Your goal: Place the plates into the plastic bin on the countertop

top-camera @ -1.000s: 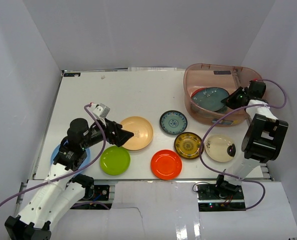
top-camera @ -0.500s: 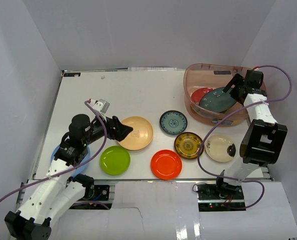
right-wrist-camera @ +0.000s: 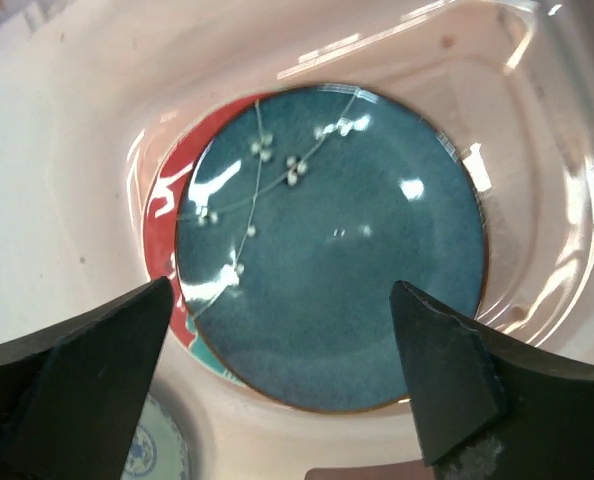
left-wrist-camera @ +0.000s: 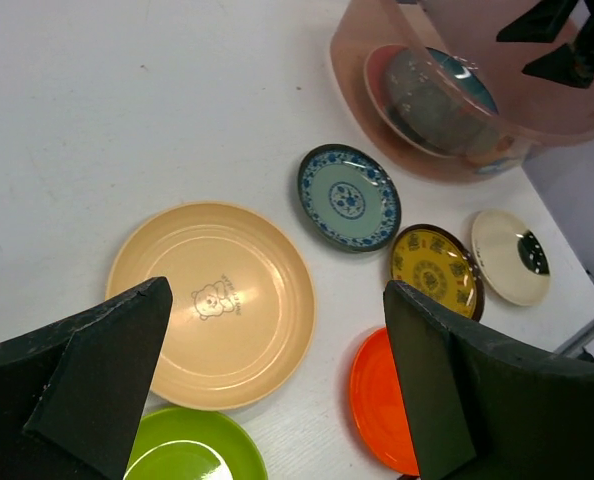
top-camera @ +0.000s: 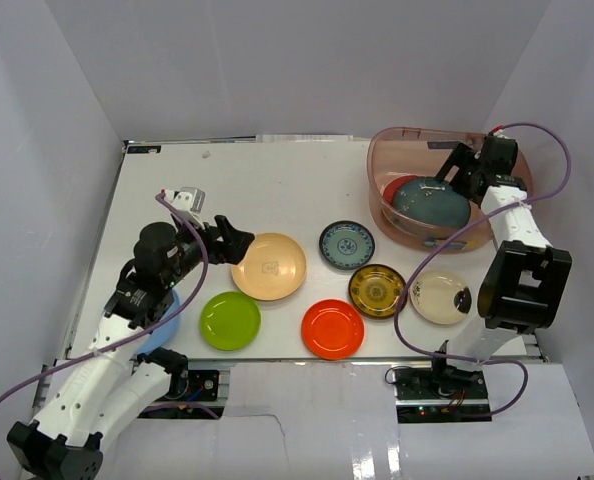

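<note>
evidently the drop-off on the right side is finished. the right end effector (top-camera: pixel 464 170) hangs over the plastic bin (top-camera: pixel 397 140) in the upper right of the top view, jaws spread wide and gripping nothing. in the right wrist view the dark teal plate (right-wrist-camera: pixel 337 290) lies flat inside the bin, apart from both fingers, on top of a red plate (right-wrist-camera: pixel 162 245) that shows only as a crescent at its left edge.

the left end effector (top-camera: pixel 229 240), at centre left of the top view, is likewise spread and empty, poised over the near edge of the tan plate (top-camera: pixel 269 266). its fingertips do not touch the desk (top-camera: pixel 247 180).

the rest wait on the desk across the lower middle of the frame: the lime green plate (top-camera: pixel 229 320), orange-red plate (top-camera: pixel 332 328), blue-patterned plate (top-camera: pixel 347 244), brown-and-yellow plate (top-camera: pixel 377 290) and cream plate (top-camera: pixel 439 296). a light blue plate (top-camera: pixel 162 320) sits at lower left, mostly hidden under the left arm.

the step in hand looks like the right arm's withdrawal from the bin after releasing the teal plate. a pickup of the tan plate by the left arm likely calls for lowering one finger to the shallow rim, pinching the edge, then lifting high enough to clear the bin's tall wall. the right arm would first need to rise out of the bin, and the cream plate lies nearest to it.
</note>
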{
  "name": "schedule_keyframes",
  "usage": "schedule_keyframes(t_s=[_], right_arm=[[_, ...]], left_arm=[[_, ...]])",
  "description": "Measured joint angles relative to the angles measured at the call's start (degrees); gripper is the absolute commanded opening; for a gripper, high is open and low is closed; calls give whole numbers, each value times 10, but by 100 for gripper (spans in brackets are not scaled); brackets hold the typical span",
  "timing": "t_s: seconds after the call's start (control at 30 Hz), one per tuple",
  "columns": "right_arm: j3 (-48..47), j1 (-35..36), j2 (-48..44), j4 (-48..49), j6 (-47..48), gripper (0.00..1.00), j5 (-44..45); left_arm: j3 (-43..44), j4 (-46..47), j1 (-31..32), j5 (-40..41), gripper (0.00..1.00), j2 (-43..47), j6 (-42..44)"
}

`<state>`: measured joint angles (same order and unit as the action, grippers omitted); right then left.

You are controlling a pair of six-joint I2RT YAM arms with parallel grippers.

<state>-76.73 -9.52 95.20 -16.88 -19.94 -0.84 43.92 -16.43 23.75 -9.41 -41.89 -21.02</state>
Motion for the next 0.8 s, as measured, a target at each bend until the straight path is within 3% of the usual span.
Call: schedule_keyframes(t_s=[0.03, 0.2, 0.3, 0.33, 0.47, 0.6, 0.8], right_arm=[[14, 5, -5, 8, 0, 99, -2], [53, 86, -57, 19, 12, 74, 6], [51, 209, -102, 39, 30, 60, 19], [51, 255, -117, 48, 38, 46, 22], [60, 416, -146, 89, 54, 34, 14], [100, 523, -132, 125, 47, 34, -1], [106, 652, -12, 184, 17, 37, -22]], left_arm=[[0, -7, 0, 12, 98, -2, 0], [-3, -37, 0, 59, 97, -44, -9], [-14, -53, 0, 77, 94, -96, -24], [-17, -61, 0, 81, 94, -115, -31], [-31, -86, 0, 101, 89, -151, -58], [-31, -94, 0, 132, 91, -115, -86], [26, -77, 0, 203, 98, 63, -95]])
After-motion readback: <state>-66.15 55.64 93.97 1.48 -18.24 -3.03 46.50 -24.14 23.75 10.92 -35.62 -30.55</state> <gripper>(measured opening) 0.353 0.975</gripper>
